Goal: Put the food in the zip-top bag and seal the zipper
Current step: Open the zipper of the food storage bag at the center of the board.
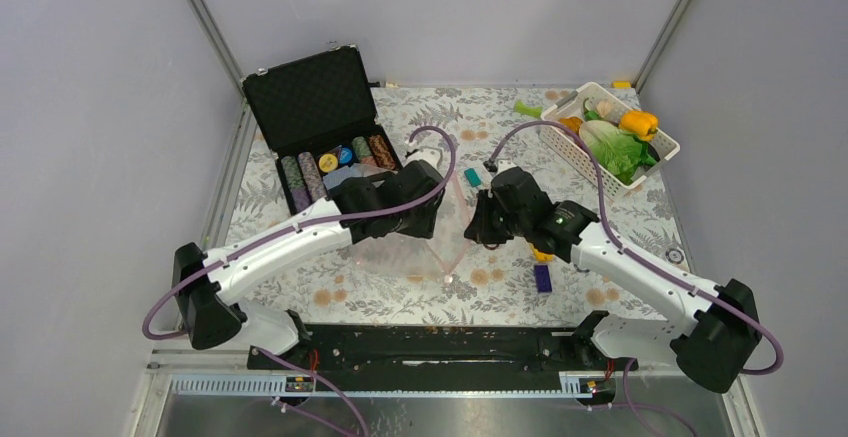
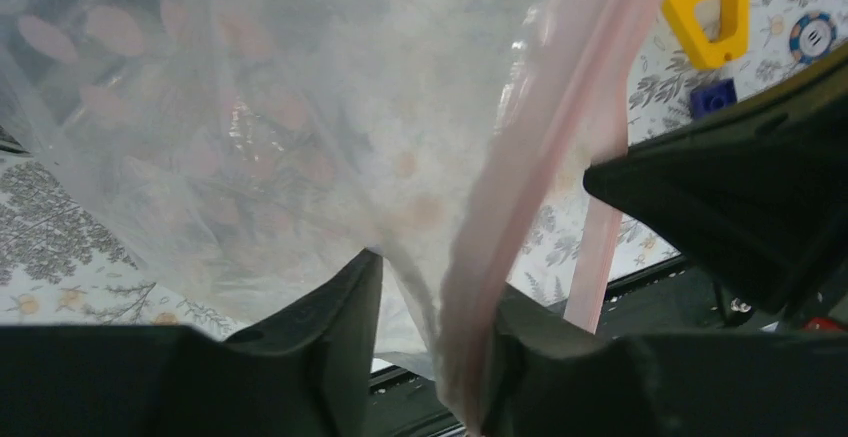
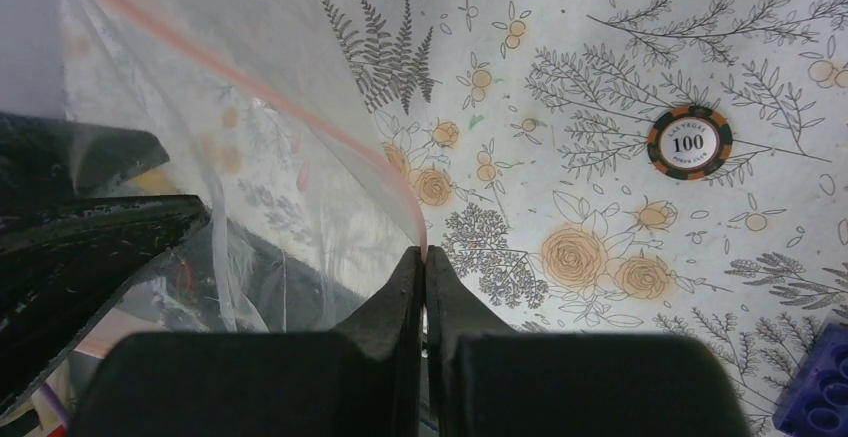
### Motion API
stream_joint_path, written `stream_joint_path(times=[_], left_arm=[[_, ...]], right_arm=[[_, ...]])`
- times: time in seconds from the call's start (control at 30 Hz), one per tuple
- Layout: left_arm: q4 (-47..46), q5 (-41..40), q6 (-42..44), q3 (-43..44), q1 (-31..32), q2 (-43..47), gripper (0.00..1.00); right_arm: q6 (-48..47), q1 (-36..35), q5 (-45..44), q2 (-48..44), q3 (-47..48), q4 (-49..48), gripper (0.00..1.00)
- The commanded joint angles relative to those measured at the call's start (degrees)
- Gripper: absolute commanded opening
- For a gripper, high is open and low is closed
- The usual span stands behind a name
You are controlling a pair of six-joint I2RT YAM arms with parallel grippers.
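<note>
- An open black hard case with a foam-lined lid [image 1: 318, 107] sits far left of me, with rows of round poker chips [image 1: 335, 165] in its tray.
- A white lattice plastic basket [image 1: 670, 140] stands in the far right corner.
- A small teal building block [image 1: 473, 176] lies mid-surface.
- A yellow plastic block [image 2: 710, 7] and a dark blue one [image 2: 712, 97] lie close together.
- I see a lone black-and-orange chip marked 100 [image 3: 689, 142] flat on the fern-and-rose printed surface [image 3: 560, 57].

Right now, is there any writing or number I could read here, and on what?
"100": on the poker chip lying on the table.
Fine print around that number: too small to read.
The stacked chips in the black case: too small to read.
</note>
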State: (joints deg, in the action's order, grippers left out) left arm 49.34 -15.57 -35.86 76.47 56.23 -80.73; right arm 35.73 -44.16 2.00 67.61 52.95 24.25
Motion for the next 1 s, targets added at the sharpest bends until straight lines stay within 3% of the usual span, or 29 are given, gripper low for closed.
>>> stream_joint_path(times=[0.0,0.2,0.5,0.63,0.73,0.83,0.93,0.97], left_arm=[[7.0,-5.7,-1.8,3.1,2.4,1.8,0.28],[11.9,-3.1,-4.2,-0.3,3.4,5.6,0.00],[28.0,-9.0,-6.2,4.0,3.7,4.6,0.00],[26.3,-11.3,-5.9,3.6,3.3,2.5,0.00],[19.1,-10.5,-4.9,3.0,2.0,1.5,0.00],[7.7,-5.0,-1.5,2.0,0.1,-0.3,0.00],[1.2,1.7,1.1,1.4,-3.6,-2.8,0.00],[0.5,2.7,1.3,1.6,-5.0,-3.6,0.00]], right_arm=[[0.6,1.4,3.4,-2.0,-0.9,-1.6,0.00],[-0.2,1.5,11.8,-1.5,-2.1,-5.4,0.00],[-0.6,0.8,20.3,0.5,-5.0,-15.6,0.00],[-2.0,0.6,13.2,0.9,-5.3,-13.5,0.01],[-6.5,0.7,7.8,0.7,-4.2,-10.2,0.07],[-13.3,0.9,6.3,-1.3,-2.5,-10.0,0.34],[-19.4,1.5,1.6,-4.5,-0.1,-8.0,0.71],[-20.5,1.6,-2.3,-5.6,0.3,-7.6,0.90]])
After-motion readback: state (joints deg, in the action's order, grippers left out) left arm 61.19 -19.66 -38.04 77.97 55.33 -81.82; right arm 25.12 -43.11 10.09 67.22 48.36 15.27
